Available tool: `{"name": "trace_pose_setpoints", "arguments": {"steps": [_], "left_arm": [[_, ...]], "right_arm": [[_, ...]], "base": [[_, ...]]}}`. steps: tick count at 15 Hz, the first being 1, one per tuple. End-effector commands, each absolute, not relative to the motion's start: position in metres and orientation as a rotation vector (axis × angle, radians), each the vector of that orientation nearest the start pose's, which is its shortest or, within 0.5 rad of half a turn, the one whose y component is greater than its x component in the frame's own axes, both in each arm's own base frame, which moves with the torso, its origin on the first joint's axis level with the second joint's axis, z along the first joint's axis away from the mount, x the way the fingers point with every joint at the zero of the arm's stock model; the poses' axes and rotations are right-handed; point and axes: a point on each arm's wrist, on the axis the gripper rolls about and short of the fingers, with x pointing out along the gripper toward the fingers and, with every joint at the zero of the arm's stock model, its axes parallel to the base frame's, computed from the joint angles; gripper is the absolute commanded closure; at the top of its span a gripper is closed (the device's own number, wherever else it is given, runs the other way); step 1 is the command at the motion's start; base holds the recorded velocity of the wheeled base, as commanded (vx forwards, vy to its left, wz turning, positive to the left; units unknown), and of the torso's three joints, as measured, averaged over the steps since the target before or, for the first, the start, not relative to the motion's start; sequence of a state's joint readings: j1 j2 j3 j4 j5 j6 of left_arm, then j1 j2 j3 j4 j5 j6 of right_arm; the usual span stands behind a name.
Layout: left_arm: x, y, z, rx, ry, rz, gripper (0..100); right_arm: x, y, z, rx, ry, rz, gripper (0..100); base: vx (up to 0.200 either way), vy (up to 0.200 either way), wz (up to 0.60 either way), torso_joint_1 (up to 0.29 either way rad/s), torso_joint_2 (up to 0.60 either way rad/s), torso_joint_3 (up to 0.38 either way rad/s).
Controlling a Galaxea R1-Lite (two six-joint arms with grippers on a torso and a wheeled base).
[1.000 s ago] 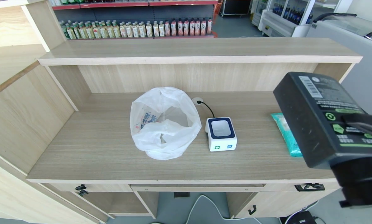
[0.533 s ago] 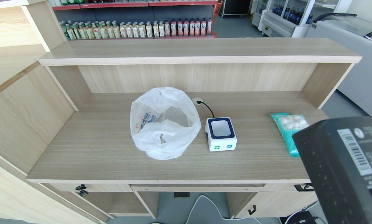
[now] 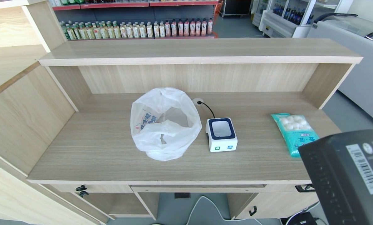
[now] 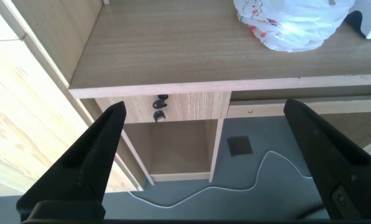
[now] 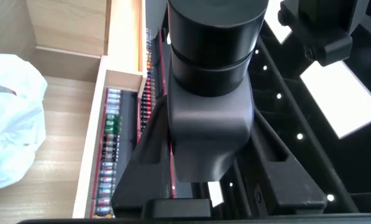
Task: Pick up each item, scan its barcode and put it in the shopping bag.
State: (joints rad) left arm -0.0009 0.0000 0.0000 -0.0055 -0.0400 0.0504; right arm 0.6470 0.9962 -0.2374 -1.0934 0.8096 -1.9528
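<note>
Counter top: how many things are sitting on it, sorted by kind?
white shopping bag: 1
barcode scanner: 1
teal packet of small white balls: 1
Total: 3

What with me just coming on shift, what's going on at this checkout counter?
A robot is working a checkout. The teal packet lies on the counter, to the right of the scanner, with nothing touching it. The shopping bag stands open on the scanner's left. The robot's left gripper hangs in front of the counter, fingers open and empty.
</note>
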Motion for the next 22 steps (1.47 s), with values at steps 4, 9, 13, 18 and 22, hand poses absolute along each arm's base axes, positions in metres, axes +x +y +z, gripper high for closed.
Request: {"name": "trace_pose_setpoints", "arguments": {"steps": [4,9,13,18,22], "left_arm": [[-0.023,-0.001,0.076,0.051,-0.007,-0.041,0],[-0.023,-0.001,0.076,0.051,-0.007,-0.041,0],[-0.023,-0.001,0.076,0.051,-0.007,-0.041,0],[-0.023,-0.001,0.076,0.051,-0.007,-0.041,0],[-0.023,-0.001,0.076,0.051,-0.007,-0.041,0]], "right_arm": [[0.066,0.071,0.216,-1.561,-1.624,0.559,100],[0.062,0.067,0.227,-1.556,-1.616,0.567,100],[0.067,0.059,0.253,-1.596,-1.289,0.562,100],[0.099,0.069,0.267,-1.196,-0.570,0.588,100],[0.118,0.073,0.269,-0.961,-0.388,0.476,100]], "base": [[0.000,0.000,0.00,0.000,0.00,0.000],[0.000,0.000,0.00,0.000,0.00,0.000],[0.000,0.000,0.00,0.000,0.00,0.000],[0.000,0.000,0.00,0.000,0.00,0.000],[0.000,0.000,0.00,0.000,0.00,0.000]]}}
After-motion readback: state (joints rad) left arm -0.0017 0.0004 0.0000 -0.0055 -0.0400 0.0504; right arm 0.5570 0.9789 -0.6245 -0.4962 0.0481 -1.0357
